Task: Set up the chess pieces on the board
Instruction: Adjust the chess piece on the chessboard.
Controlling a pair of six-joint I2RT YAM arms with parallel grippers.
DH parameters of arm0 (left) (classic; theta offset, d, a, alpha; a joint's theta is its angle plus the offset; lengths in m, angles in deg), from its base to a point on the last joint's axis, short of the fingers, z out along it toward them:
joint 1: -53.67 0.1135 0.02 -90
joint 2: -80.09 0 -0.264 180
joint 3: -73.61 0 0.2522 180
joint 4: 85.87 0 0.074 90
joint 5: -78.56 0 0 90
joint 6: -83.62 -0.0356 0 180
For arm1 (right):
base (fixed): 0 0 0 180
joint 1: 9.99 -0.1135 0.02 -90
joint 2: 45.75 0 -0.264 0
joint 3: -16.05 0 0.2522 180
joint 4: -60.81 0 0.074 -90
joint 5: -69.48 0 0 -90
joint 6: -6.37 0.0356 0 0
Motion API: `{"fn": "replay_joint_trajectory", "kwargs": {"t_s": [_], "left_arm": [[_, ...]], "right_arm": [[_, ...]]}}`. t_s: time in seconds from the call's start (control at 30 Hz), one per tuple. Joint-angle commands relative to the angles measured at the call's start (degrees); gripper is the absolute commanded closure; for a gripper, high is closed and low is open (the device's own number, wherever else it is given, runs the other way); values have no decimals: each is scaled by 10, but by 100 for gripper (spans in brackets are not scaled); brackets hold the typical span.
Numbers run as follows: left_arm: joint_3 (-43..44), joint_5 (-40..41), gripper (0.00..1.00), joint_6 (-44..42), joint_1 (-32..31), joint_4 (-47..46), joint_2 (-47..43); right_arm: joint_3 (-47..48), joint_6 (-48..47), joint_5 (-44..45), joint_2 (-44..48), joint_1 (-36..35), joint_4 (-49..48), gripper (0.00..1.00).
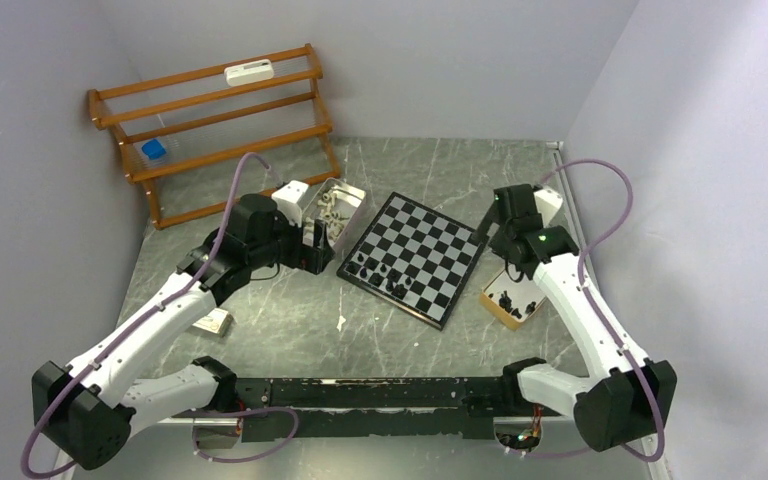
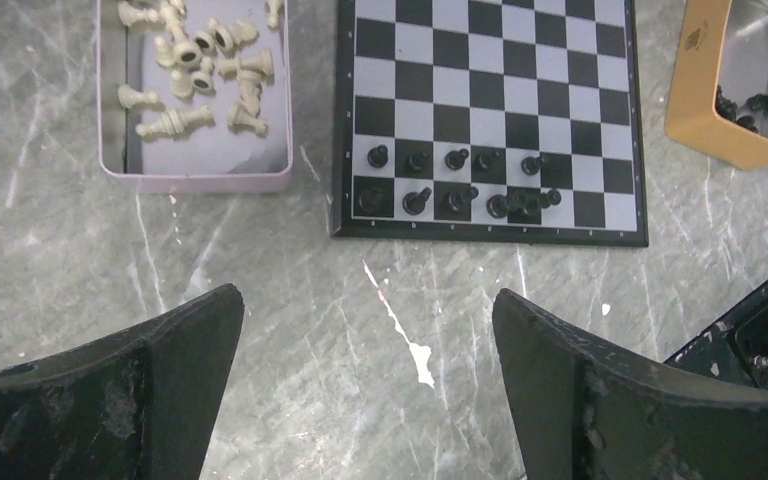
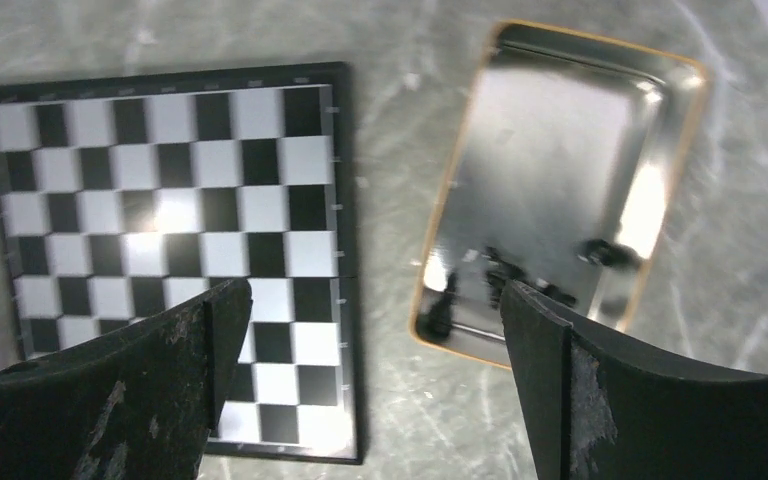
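The board point(image 1: 422, 248) lies tilted mid-table. Several black chess pieces point(image 1: 380, 272) stand or lie along its near-left edge, in two rows in the left wrist view point(image 2: 457, 185). More black pieces point(image 3: 505, 272) lie in an orange-rimmed tin point(image 1: 490, 303), which sits right of the board point(image 3: 170, 200). Cream-white pieces point(image 2: 200, 70) fill a pink tray point(image 2: 200, 182) left of the board point(image 2: 490, 90). My left gripper point(image 2: 365, 300) hangs open over bare table beside the pink tray. My right gripper point(image 3: 375, 290) is open above the gap between board and tin point(image 3: 570, 120), holding nothing.
A wooden slatted rack point(image 1: 215, 120) stands at the back left with a white item point(image 1: 249, 71) and a blue one point(image 1: 153, 150) on it. A small flat card point(image 1: 212, 322) lies near the left arm. Walls close in on both sides.
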Motion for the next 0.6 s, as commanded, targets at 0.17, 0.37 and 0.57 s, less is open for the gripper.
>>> {"fn": "replay_joint_trajectory", "kwargs": {"t_s": [0.17, 0.37, 0.57], "left_arm": [[-17, -28, 0, -12, 3, -13, 5], [-28, -6, 0, -11, 0, -13, -22], [-18, 35, 0, -19, -19, 4, -12]], "right_arm": [[-77, 6, -13, 55, 160, 20, 32], [-126, 17, -46, 14, 245, -10, 59], [-143, 6, -174, -41, 267, -65, 64]]}}
